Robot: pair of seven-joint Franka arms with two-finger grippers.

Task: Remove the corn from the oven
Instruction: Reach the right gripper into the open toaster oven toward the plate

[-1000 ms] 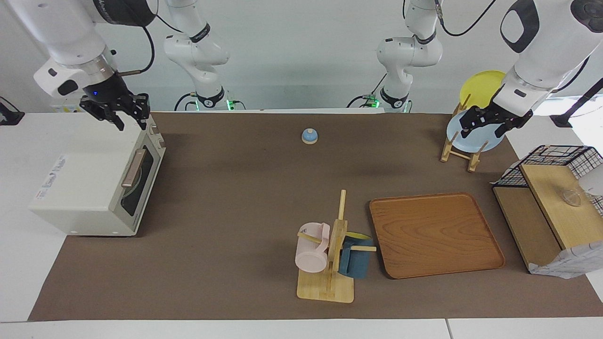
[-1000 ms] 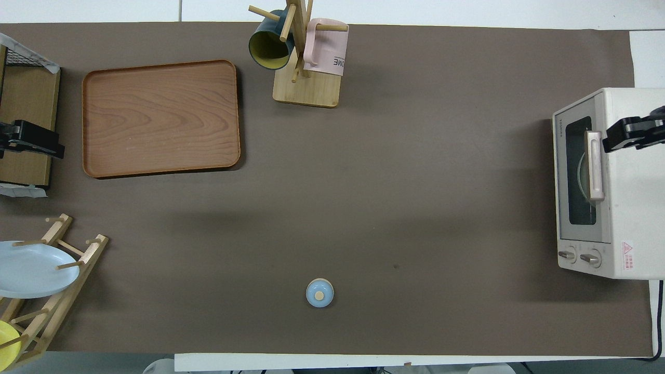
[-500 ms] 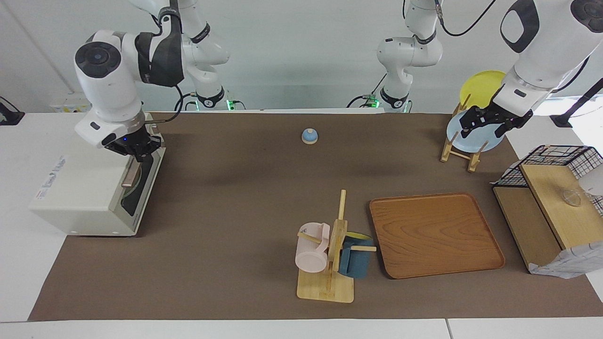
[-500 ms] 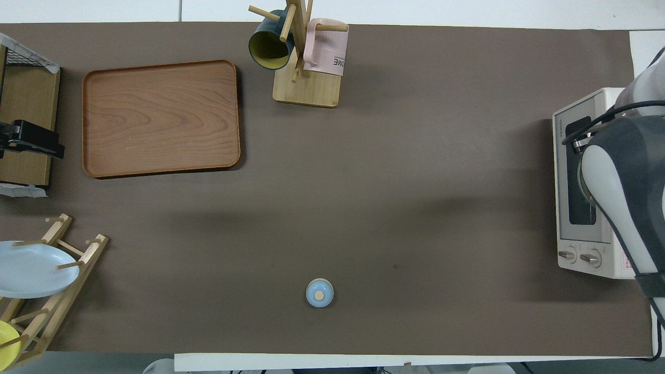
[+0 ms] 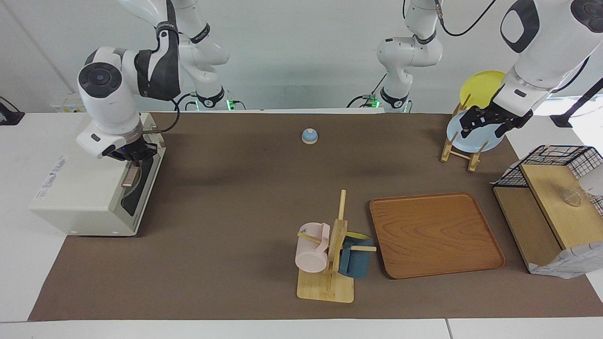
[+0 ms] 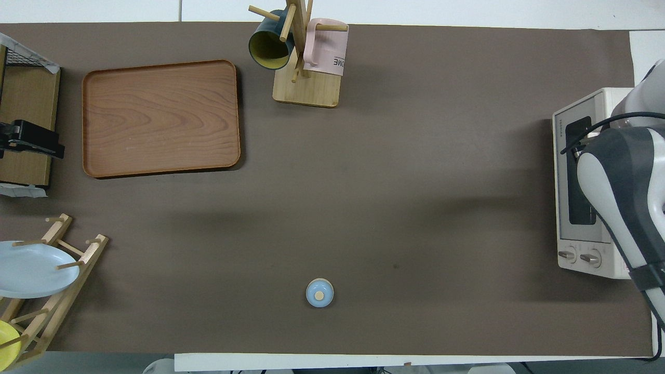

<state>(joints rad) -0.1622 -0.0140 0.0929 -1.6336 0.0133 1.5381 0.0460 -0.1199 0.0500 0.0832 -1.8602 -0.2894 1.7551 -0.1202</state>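
Observation:
The cream-white oven (image 5: 85, 188) stands at the right arm's end of the table, and its dark glass door (image 5: 141, 186) is shut. It also shows in the overhead view (image 6: 563, 156). The corn is hidden. My right gripper (image 5: 133, 159) is down at the upper end of the oven's bar handle (image 5: 129, 178). In the overhead view the right arm covers the gripper and the handle. My left gripper (image 5: 484, 128) waits open and empty in the air over the wooden shelf box (image 6: 26, 104). It also shows in the overhead view (image 6: 36, 141).
A wooden tray (image 5: 435, 235) and a mug tree (image 5: 335, 254) with a pink and a blue mug stand farther from the robots. A small blue knob-lidded piece (image 5: 309, 136) lies near the robots. A plate rack (image 5: 464, 141) and a wire basket (image 5: 551, 165) are at the left arm's end.
My right arm swung down from above the oven's top to the door handle, then sank a little lower along it. The left arm has not moved.

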